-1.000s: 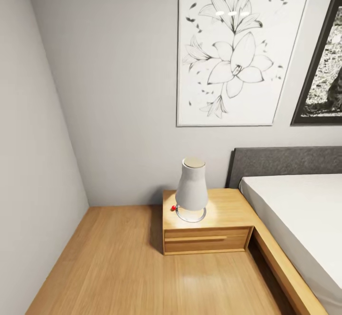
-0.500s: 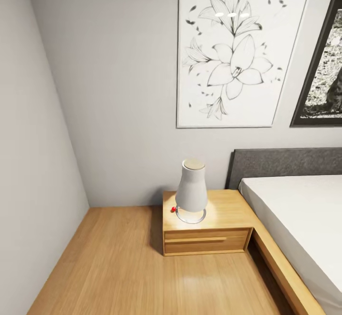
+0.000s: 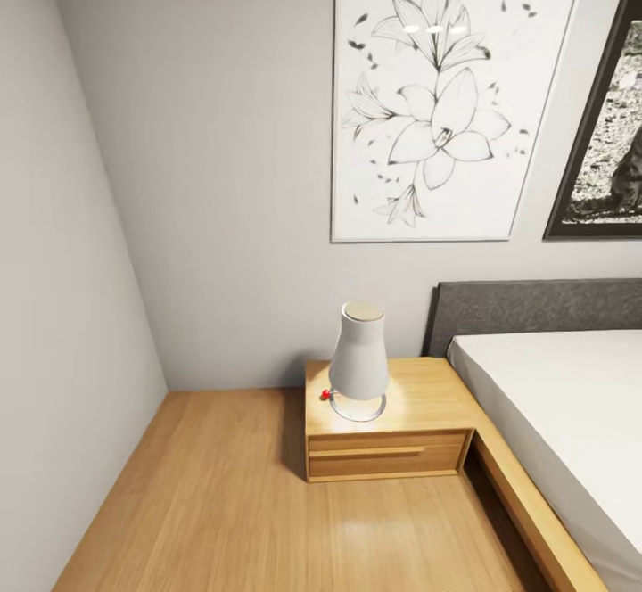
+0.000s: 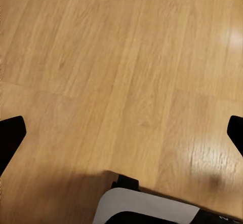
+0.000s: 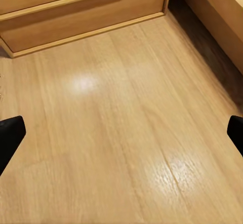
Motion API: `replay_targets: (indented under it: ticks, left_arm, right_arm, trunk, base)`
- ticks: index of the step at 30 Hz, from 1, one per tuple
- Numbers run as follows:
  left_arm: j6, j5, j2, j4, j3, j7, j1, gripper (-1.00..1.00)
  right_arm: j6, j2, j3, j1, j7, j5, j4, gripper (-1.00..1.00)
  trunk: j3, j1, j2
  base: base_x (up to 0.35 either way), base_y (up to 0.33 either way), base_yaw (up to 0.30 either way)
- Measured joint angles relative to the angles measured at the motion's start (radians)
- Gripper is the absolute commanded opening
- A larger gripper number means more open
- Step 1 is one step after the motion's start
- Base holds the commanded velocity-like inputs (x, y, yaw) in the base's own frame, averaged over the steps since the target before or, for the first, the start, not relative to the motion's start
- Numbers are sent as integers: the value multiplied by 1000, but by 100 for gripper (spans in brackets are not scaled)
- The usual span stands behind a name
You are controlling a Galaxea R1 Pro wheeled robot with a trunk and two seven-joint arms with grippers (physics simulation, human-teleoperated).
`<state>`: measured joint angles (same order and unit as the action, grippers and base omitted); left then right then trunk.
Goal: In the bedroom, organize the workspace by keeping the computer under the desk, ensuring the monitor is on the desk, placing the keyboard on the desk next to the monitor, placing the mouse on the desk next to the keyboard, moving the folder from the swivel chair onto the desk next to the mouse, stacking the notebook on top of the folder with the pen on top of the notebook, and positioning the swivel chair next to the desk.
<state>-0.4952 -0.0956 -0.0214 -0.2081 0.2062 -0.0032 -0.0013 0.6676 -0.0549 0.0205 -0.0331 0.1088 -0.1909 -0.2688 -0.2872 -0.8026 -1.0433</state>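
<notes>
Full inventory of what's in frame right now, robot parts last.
lamp: 1, white-grey with a pale top, standing on the nightstand
red bit: 1, small, on the nightstand beside the lamp; too small to identify
nightstand: 1, light wood with a drawer, between the wall corner and the bed
bed: 1, white mattress, grey headboard, wood frame, at the right
flower print: 1, black line drawing on white, on the wall above the nightstand
framed photo: 1, black frame, monochrome, on the wall at the right edge
floor: light wood planks
left gripper: 1, black fingertips wide apart, over bare floor
right gripper: 1, black fingertips wide apart, over floor near the nightstand drawer
</notes>
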Motion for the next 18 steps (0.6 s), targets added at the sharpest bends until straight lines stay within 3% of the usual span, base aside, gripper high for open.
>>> replay_targets:
  ticks: [4, 11, 15, 18]
  left_arm:
    - [-21, 1, -1, 16, 0, 0, 0, 100]
    - [-27, 2, 2, 27, -4, 0, 0, 100]
    - [-27, 3, 2, 33, -30, 1, 0, 100]
    - [-28, 4, 2, 35, -41, 3, 0, 100]
  right_arm:
    - [0, -1, -1, 0, 1, 18, 1, 100]
    - [-2, -1, -1, 0, 5, 105, 3, 100]
    - [-5, -3, 0, 0, 3, 166, 4, 100]
    - [-7, -2, 0, 0, 2, 185, 5, 100]
  trunk:
    - [0, 0, 0]
    - [0, 0, 0]
    - [0, 0, 0]
    - [0, 0, 0]
  base:
    - [0, 0, -192]
    - [0, 0, -252]
    - [0, 0, -267]
    - [-86, 0, -277]
